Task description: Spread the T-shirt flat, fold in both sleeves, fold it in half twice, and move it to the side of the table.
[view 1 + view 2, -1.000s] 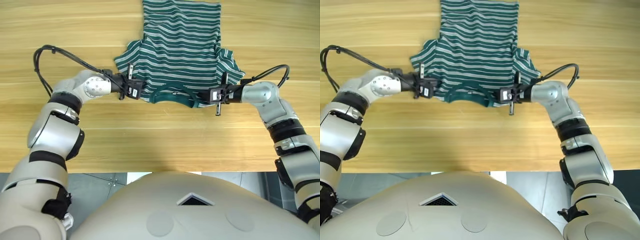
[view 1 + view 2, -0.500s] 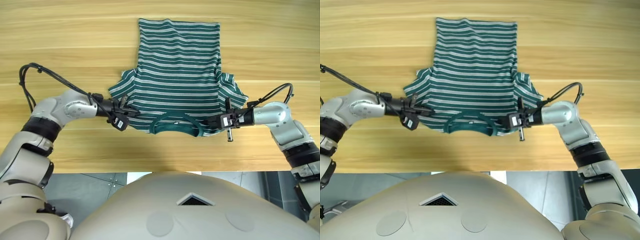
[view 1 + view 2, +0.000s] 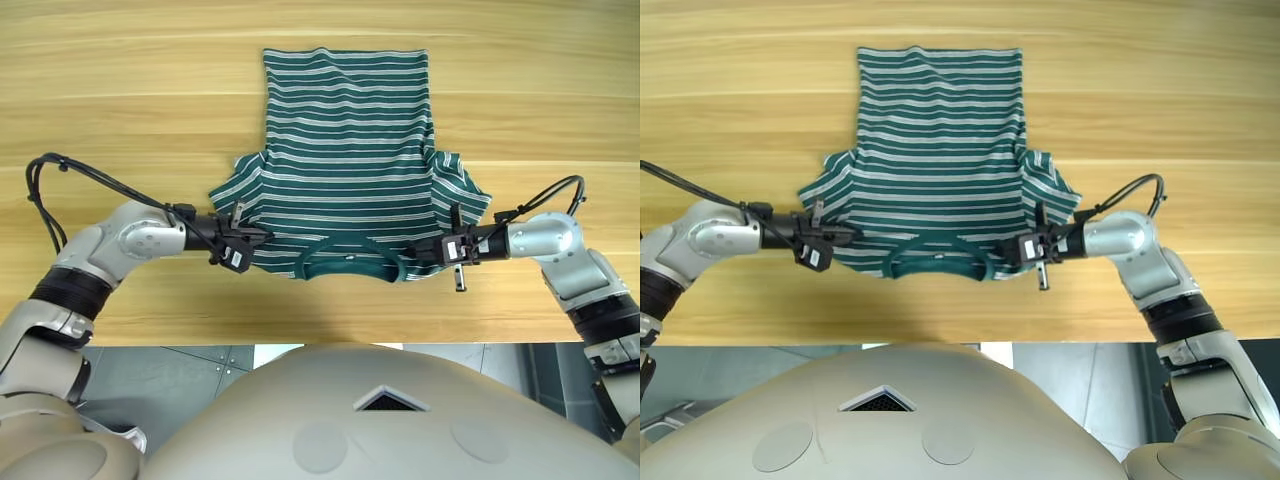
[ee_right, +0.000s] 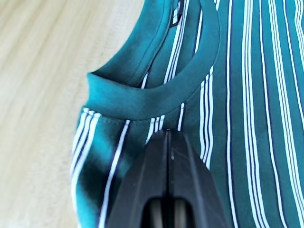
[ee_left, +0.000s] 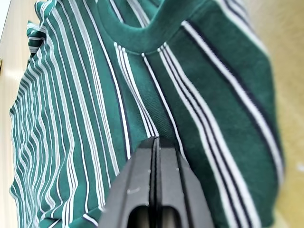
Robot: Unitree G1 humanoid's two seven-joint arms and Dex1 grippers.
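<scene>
Lying: the T-shirt (image 3: 345, 170), green with thin white stripes, lies on the wooden desk (image 3: 120, 80), midway between the two arms.
Orientation: its collar (image 3: 347, 262) points toward the robot, and its straight hem (image 3: 345, 52) is at the far end.
Body: the torso panel lies mostly flat, with the stripes running across it.
Left sleeve: the left sleeve (image 3: 232, 182) sticks out from the side of the body, lying mostly flat.
Right sleeve: the right sleeve (image 3: 462, 188) is crumpled, with its edge folded over on itself.
Left gripper: the left gripper (image 3: 258, 240) sits low over the desk at the shirt's left shoulder, just beside the collar. In the left wrist view its dark fingers (image 5: 142, 166) are clenched together on the striped cloth.
Right gripper: the right gripper (image 3: 414, 252) is at the right shoulder, on the other side of the collar. In the right wrist view its fingers (image 4: 183, 161) are pressed tight on the fabric just below the neck band.
Collar: the plain green band forms an open loop between the two grippers, near the desk's front edge.
Cables: a black cable (image 3: 60, 170) loops out from the left forearm, and another (image 3: 558, 188) arches over the right wrist.
</scene>
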